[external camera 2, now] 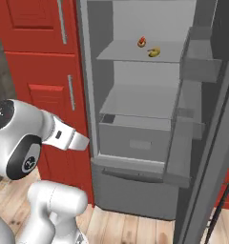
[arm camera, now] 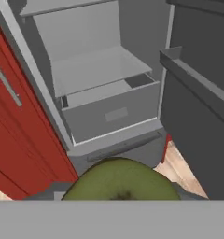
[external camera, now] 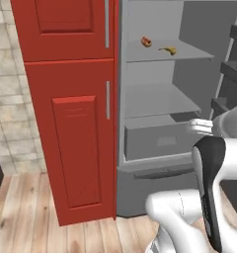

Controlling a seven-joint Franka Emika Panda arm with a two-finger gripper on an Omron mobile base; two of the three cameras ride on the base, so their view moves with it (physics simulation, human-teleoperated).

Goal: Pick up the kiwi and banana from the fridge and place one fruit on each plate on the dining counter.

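The olive-green kiwi (arm camera: 121,179) sits low in the hand view, and my gripper (arm camera: 118,195) is shut on it, with dark finger parts just showing on either side. The hand is held back from the open grey fridge (external camera: 160,101) (external camera 2: 135,102) (arm camera: 100,70), facing its lower shelf and drawer. The yellow banana (external camera: 168,50) (external camera 2: 154,52) lies on the upper shelf. The plates and the dining counter are out of view.
A red-and-tan food item (external camera: 146,41) (external camera 2: 142,42) lies left of the banana. Red cupboards (external camera: 71,123) (arm camera: 16,135) stand to the fridge's left. The open fridge door with its bins (external camera 2: 202,114) (arm camera: 198,107) stands on the right. Wooden floor (external camera: 26,217) lies below.
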